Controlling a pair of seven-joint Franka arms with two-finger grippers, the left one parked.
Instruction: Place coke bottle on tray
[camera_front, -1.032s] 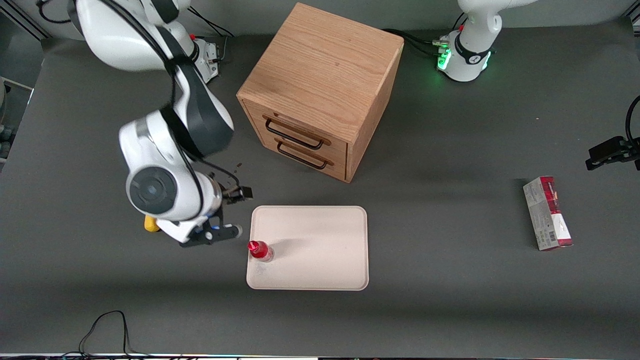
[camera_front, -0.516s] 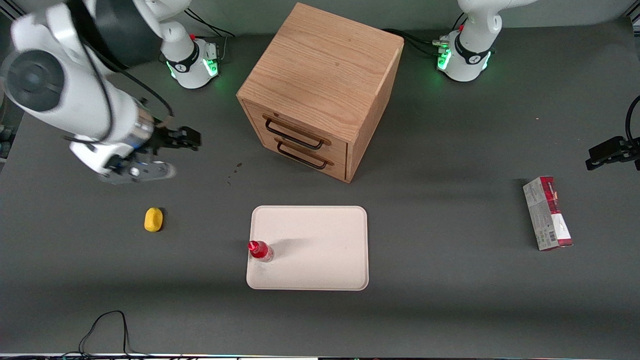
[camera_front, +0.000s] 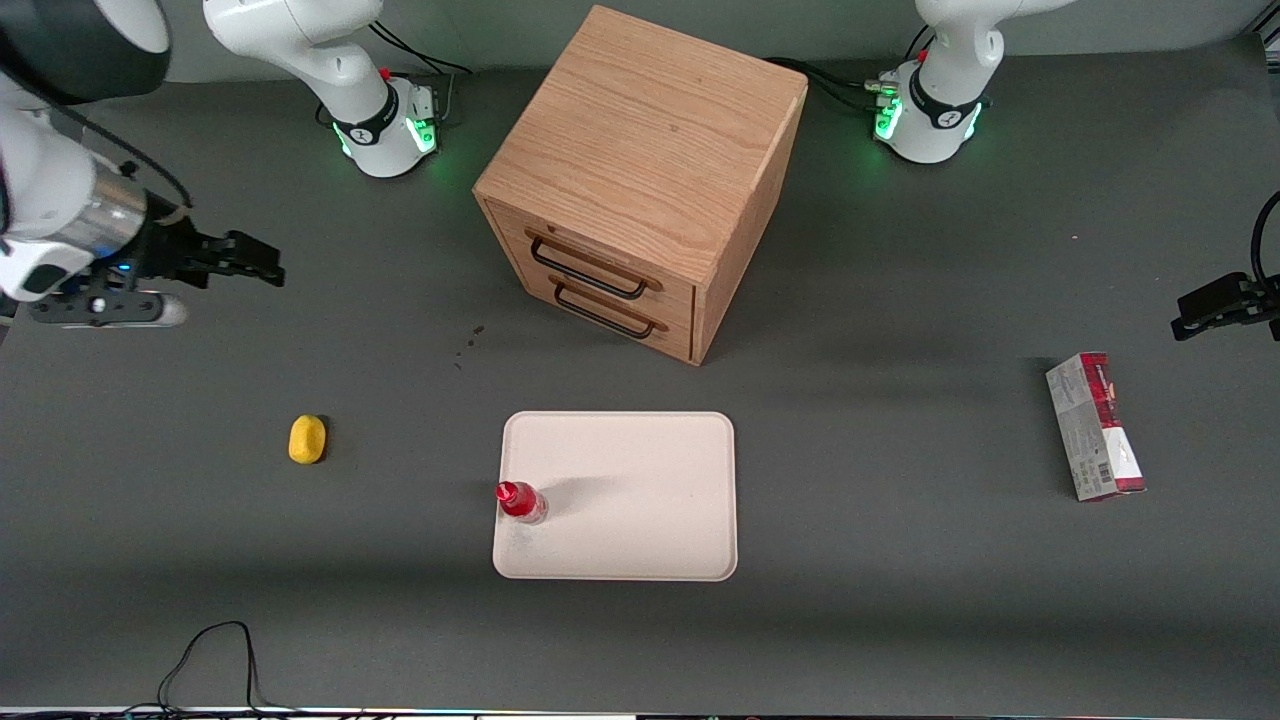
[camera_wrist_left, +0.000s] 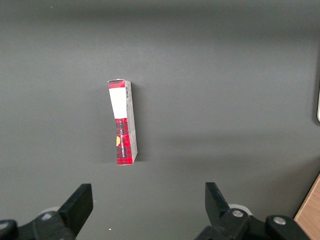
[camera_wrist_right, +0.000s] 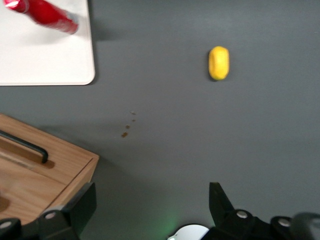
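Note:
The coke bottle (camera_front: 521, 501) is small and red with a red cap. It stands upright on the pale cream tray (camera_front: 640, 500), just inside the tray's edge toward the working arm's end. The right wrist view also shows the coke bottle (camera_wrist_right: 47, 15) on the tray (camera_wrist_right: 45, 60). My gripper (camera_front: 262, 268) is raised high near the working arm's end of the table, far from the tray and farther from the front camera than it. Its fingers (camera_wrist_right: 80, 205) stand wide apart with nothing between them.
A wooden two-drawer cabinet (camera_front: 640, 180) stands farther from the front camera than the tray. A small yellow object (camera_front: 307, 439) lies on the table toward the working arm's end. A red-and-grey carton (camera_front: 1094, 425) lies toward the parked arm's end.
My arm has swung up and away from the tray toward the working arm's end of the table, uncovering the yellow object. The bottle has stayed put on the tray.

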